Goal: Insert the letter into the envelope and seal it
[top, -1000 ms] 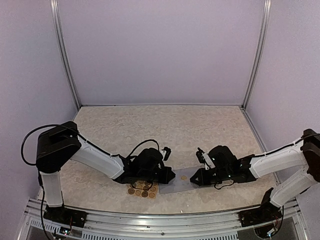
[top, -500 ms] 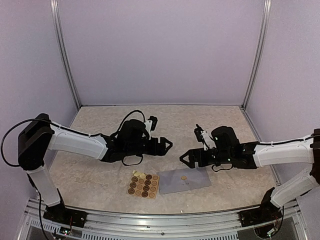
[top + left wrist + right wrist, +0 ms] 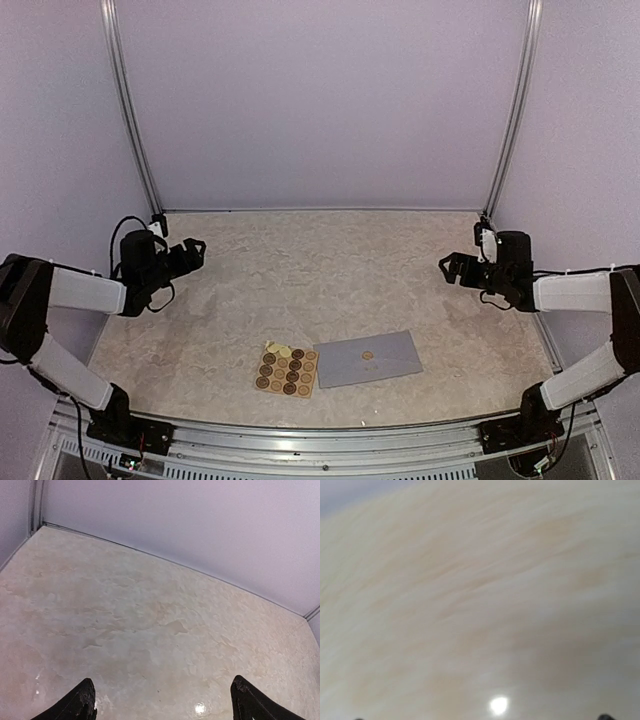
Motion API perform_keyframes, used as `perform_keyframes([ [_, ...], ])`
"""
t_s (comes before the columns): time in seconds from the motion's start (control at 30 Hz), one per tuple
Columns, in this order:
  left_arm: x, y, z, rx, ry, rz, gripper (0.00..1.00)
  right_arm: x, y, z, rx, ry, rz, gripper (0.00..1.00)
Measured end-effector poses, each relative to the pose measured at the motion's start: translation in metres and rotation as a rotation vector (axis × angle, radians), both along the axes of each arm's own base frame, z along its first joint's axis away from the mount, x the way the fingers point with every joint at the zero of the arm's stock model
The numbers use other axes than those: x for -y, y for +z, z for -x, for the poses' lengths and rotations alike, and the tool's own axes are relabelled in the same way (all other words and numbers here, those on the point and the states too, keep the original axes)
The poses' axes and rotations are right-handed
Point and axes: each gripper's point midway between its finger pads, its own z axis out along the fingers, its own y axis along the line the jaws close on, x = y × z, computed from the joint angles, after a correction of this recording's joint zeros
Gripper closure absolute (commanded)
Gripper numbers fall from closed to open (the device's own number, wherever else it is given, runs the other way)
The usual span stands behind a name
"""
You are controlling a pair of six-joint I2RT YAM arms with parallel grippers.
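The grey-lavender envelope lies flat near the front middle of the table, its flap down, with a round brown sticker on it. No letter shows in any view. My left gripper is far off at the table's left side. It is open, and in the left wrist view its two dark fingertips stand wide apart over bare table. At the right side my right gripper is open too and holds nothing. The right wrist view is motion-blurred and shows mostly table surface.
A tan sheet of round brown stickers lies just left of the envelope, touching its left edge. Pale walls with metal corner posts close in the beige mottled table on three sides.
Both arms have left the envelope and swung back and outward, the left to the left wall and the right to the right wall. Both grippers went from shut to open.
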Motion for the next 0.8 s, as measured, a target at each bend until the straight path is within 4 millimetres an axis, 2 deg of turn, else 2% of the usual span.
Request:
perform_keyframes([
  [0.1,-0.057,0.012,0.011,0.074,0.126,-0.01,0.09,0.058,0.009,-0.003,0.07,-0.133,0.015,0.02],
  [0.13,-0.072,0.016,0.015,0.097,0.163,-0.016,0.08,0.069,0.011,-0.002,0.089,-0.158,0.023,0.02],
  [0.2,-0.096,0.021,0.026,0.136,0.224,-0.033,0.06,0.083,0.016,0.0,0.131,-0.189,0.045,0.02],
  [0.3,-0.12,0.028,0.042,0.19,0.301,-0.091,0.06,0.096,0.022,0.002,0.19,-0.223,0.094,0.01],
  [0.47,-0.126,0.036,0.049,0.248,0.324,-0.167,0.04,0.11,0.024,0.012,0.257,-0.274,0.17,0.0],
  [0.8,-0.127,0.032,0.048,0.257,0.321,-0.204,0.01,0.12,0.037,0.018,0.337,-0.322,0.214,0.0],
])
